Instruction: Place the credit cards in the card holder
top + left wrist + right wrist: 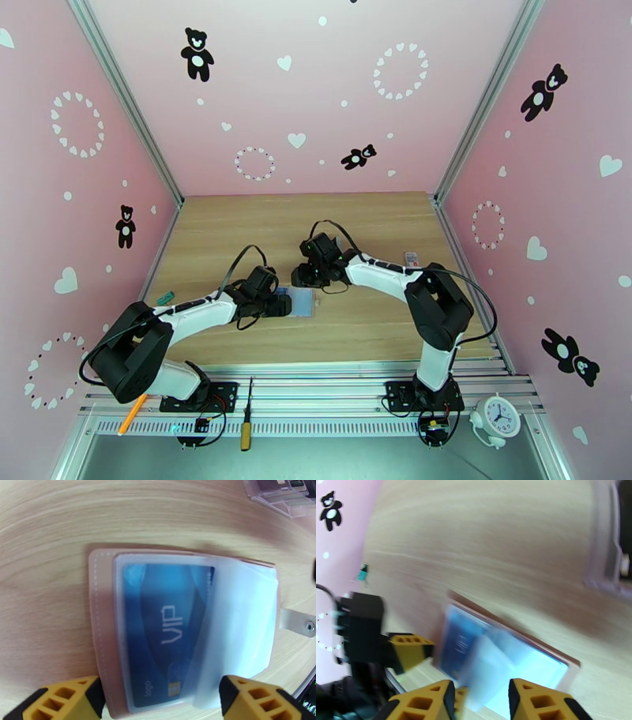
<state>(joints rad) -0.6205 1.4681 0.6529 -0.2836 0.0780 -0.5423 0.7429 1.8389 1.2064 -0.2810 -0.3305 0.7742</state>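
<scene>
**One card seated; loose sleeve leaf between the right fingers**

Your card holder [102, 638] lies open on the surface [47, 559] between the two arms. A blue credit card [166, 630] is already inside a clear sleeve [122, 598]. You appear to be at the close of one insertion. The next move, as judged, calls for lifting the right pincer [482, 701] clear and taking another card from the clear rack [284, 499], with the holder kept from sliding meanwhile. Note the left pincer [162, 703]: its jaws stand wide apart, straddling the holder's near edge and gripping nothing. Whether its fingers press on the cover cannot be told. The right pincer's jaws stand partly apart with a loose sleeve leaf [489, 665] between them; blur hides whether they touch it.
</scene>
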